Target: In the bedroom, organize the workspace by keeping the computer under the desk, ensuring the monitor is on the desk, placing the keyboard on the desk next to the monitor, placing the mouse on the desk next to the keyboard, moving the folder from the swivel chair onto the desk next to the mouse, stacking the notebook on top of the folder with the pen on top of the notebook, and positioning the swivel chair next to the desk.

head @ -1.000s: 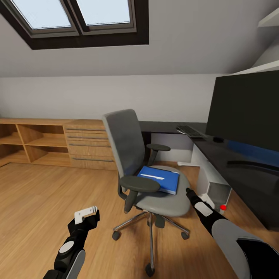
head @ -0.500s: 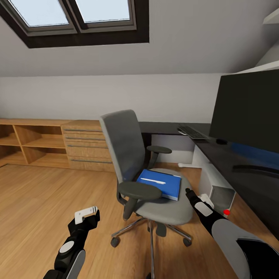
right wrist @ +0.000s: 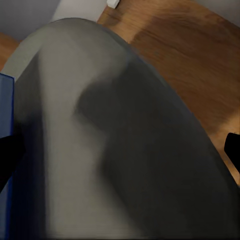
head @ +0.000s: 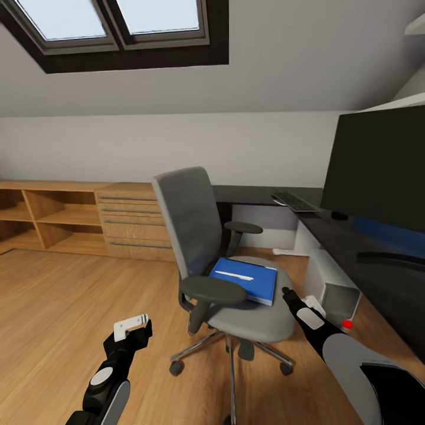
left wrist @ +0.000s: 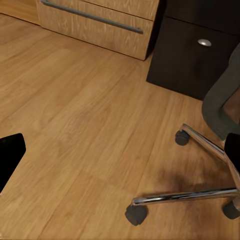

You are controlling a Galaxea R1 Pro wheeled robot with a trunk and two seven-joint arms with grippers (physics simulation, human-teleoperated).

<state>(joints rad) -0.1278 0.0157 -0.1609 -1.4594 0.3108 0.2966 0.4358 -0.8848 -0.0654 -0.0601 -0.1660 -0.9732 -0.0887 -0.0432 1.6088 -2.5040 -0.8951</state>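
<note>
The folder [head: 245,281], a flat bright blue rectangle with a thin white edge, lies on the grey fabric seat of the swivel chair [head: 221,260], with a short whitish pen [head: 233,275] lying on top of it. In the head view the chair stands close to the glossy black desk [head: 348,236], turned partly away from it. On that desk the wide black monitor [head: 378,171] stands already, with the slim dark keyboard [head: 293,202] further back and the small black mouse [head: 339,216] between the two. A pale grey computer tower [head: 333,283] sits under the desk. So monitor, keyboard, mouse and computer look to be in place; the folder, the pen and the chair's final position are still to do, and I cannot pick out a notebook. The right gripper [head: 287,293] reaches toward the seat's edge just beside the folder; the left gripper [head: 133,326] hangs low over the honey-coloured wood floor [head: 71,295].

In the left wrist view, the chair's chrome star base and castors stand on the floor; the dark finger ends stand wide apart, holding nothing.

In the right wrist view, the grey seat lies close below, the folder's blue edge at one side; the fingers are spread and empty.
</note>
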